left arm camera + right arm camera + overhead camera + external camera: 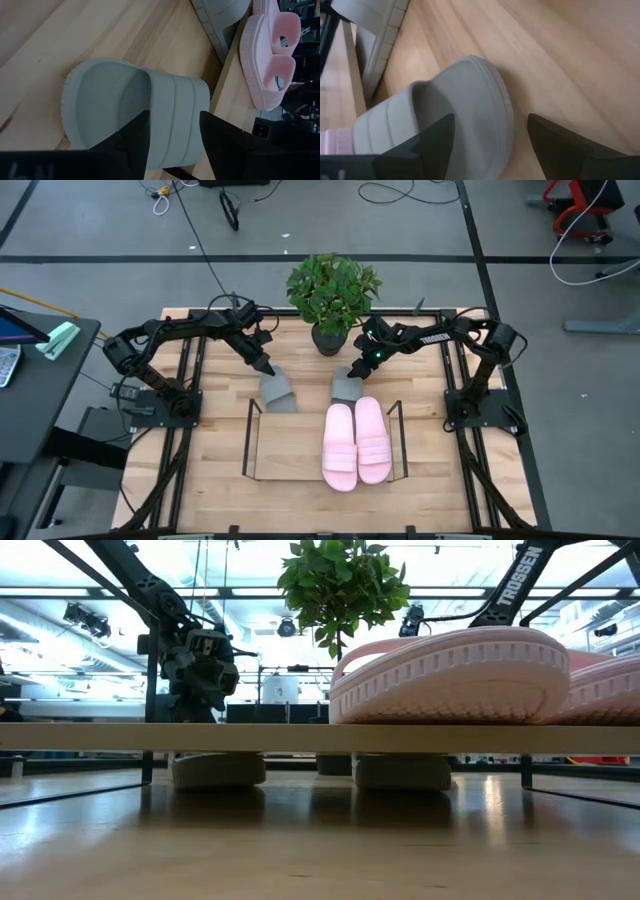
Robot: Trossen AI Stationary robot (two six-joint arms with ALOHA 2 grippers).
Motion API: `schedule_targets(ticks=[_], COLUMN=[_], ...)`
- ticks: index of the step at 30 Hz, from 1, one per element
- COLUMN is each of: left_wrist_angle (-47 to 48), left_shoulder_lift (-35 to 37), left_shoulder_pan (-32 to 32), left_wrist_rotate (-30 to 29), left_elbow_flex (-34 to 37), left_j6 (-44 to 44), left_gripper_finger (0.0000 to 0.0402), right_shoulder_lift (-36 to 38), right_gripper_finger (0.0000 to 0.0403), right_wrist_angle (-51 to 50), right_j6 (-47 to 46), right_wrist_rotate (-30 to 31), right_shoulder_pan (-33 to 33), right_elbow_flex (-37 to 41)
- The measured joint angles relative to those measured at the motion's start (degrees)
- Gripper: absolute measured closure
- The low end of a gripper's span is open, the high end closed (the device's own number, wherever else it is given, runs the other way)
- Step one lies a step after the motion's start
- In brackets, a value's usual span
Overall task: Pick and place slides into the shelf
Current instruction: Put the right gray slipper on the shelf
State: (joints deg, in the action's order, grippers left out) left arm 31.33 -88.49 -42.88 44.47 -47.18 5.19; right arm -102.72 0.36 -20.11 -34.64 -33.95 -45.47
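1. Now the step in hand looks like the pick-up of the two grey slides: the left grey slide [278,391] and the right grey slide [346,386] both lie flat on the wooden surface [215,490], just behind the back edge of the shelf [290,448], with an arm over each.
2. Over the left grey slide the left pincer [268,368] is spread, one dark finger on each side of the strap [172,117], not yet closed on it as far as I can judge.
3. Over the right grey slide the right pincer [358,367] is likewise spread, its fingers straddling the heel end [485,95] without pinching anything.
4. Next, I reckon, each pincer needs to drop a touch, close on its slide, then lift it over the wire frame onto the bare left part of the board.
5. Count: four slides in all, two grey on the surface and two pink slides [355,442] already side by side on the right part of the shelf; one shelf; two arms.
6. Behind the grey pair stands one potted plant [332,295], close enough to brush on the lift.
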Motion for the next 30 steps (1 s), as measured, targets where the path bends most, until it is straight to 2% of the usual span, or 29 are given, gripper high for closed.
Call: schedule_targets(ticks=[5,11,14,18,24,26,30], left_wrist_angle=[-0.01,-0.02,-0.02,-0.04,-0.07,-0.07,-0.06], left_shoulder_lift=[0.0,0.0,0.0,0.0,0.0,0.0,0.0], left_shoulder_pan=[0.01,0.03,0.03,0.03,0.03,0.03,0.03], left_wrist_rotate=[0.0,0.0,0.0,0.0,0.0,0.0,0.0], left_elbow_flex=[0.0,0.0,0.0,0.0,0.0,0.0,0.0], left_j6=[0.13,0.15,0.15,0.15,0.15,0.15,0.15], left_gripper_finger=[0.0222,0.0224,0.0227,0.0226,0.0225,0.0228,0.0229], right_shoulder_lift=[-2.38,-2.92,-2.94,-3.05,-3.07,-3.07,-3.03], right_gripper_finger=[0.0144,0.0152,0.0168,0.0224,0.0366,0.038,0.0373], right_wrist_angle=[2.47,2.52,2.42,2.27,1.87,1.84,1.38], right_j6=[-0.88,-0.31,-0.22,0.04,0.73,0.89,0.89], right_wrist_rotate=[-2.74,-2.74,-2.37,-1.76,0.03,0.33,0.49], right_shoulder_pan=[-0.11,-0.11,-0.07,0.04,0.12,0.12,-0.36], right_elbow_flex=[-0.13,-0.15,-0.12,-0.11,-0.09,-0.07,-0.07])
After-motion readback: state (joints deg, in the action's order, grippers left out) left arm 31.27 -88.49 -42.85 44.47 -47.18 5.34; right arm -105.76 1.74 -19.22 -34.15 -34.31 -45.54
